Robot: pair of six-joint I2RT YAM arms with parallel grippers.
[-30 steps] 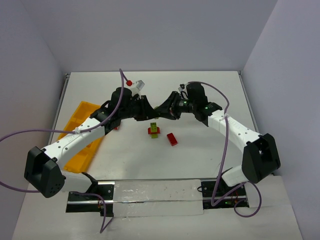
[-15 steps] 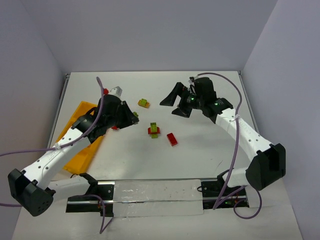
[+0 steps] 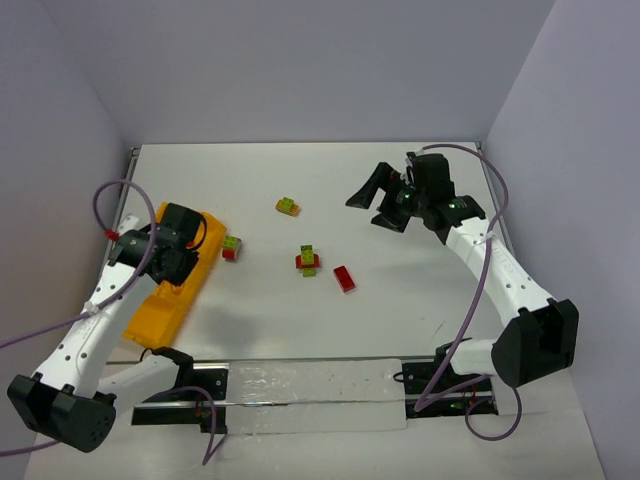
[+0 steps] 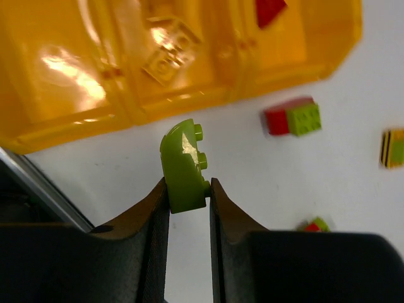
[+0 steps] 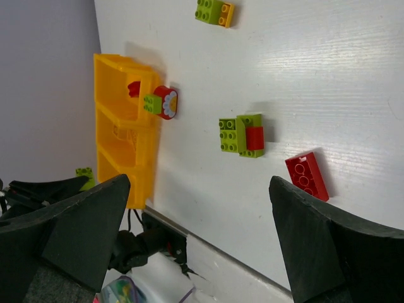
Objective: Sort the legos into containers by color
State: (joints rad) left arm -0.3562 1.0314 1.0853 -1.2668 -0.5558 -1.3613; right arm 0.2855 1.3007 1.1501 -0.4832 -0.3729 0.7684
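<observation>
The left arm's jaws are closed on one lime green brick [image 4: 184, 167]. They pinch its studded face and the face opposite, with the studs pointing off to one side and a rounded shoulder uppermost. The wrist view shows it against bare tabletop [image 3: 400, 320], just beside the long wall of the orange-yellow tray [image 4: 63, 120], which lies along the tabletop's left edge. The brick hangs well above the tabletop. The right arm's jaws stand wide apart with nothing between them, up over the far right part of the tabletop.

The legos look like hard, glossy moulded plastic: light, stiff and not fragile, but slick. Each is best taken across two opposite flat walls, not on the studs or a curved face, where the jaws would likely slide off. A light squeeze should be enough.

Three two-colour clumps lie on the tabletop:
- A red-and-green clump [image 3: 231, 247] sits just beside the tray's wall.
- A green-and-red clump [image 3: 308, 260] lies near the middle.
- A green-and-yellow pair [image 3: 288, 206] lies toward the far edge.

These look press-fitted. They will probably need a grip on each colour, either side of the seam, to pull apart. A single red brick [image 3: 344, 278] lies with its hollow underside showing, and its long sides offer the surest hold.

The tray is thin, shiny and slightly translucent, with upright walls dividing square compartments. The end compartment toward the far edge holds a red piece [image 4: 270, 9], and the one next to it holds a yellow brick [image 4: 167, 50]. The tray looks light enough to slide if nudged.
</observation>
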